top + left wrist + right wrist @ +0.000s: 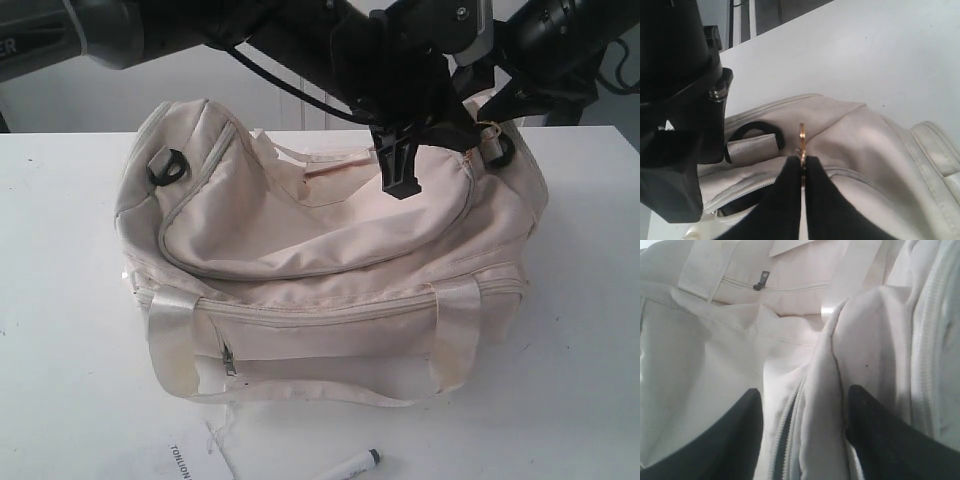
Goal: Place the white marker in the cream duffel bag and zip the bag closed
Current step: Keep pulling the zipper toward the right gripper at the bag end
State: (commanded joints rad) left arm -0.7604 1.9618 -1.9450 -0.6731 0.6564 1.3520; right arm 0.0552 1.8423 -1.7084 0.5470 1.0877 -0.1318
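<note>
The cream duffel bag [330, 240] sits in the middle of the white table. The white marker [357, 464] with its dark cap lies on the table in front of the bag, outside it. My left gripper [802, 167] is shut on the gold zipper pull [801, 135] of the top zipper, close to a black ring [755, 127]; in the exterior view this gripper [400, 185] points down over the top flap. My right gripper [802, 410] is open and straddles a raised fold of the bag [700, 350] beside the zipper teeth [785, 430]. In the exterior view it [495, 110] is at the bag's right end.
A white paper tag [190, 462] with printed text lies at the table's front edge, left of the marker. The front pocket's zipper pull [230, 360] hangs at the pocket's left. Black rings sit at both ends of the bag [168, 165] [497, 148]. Both arms cross above the bag's back.
</note>
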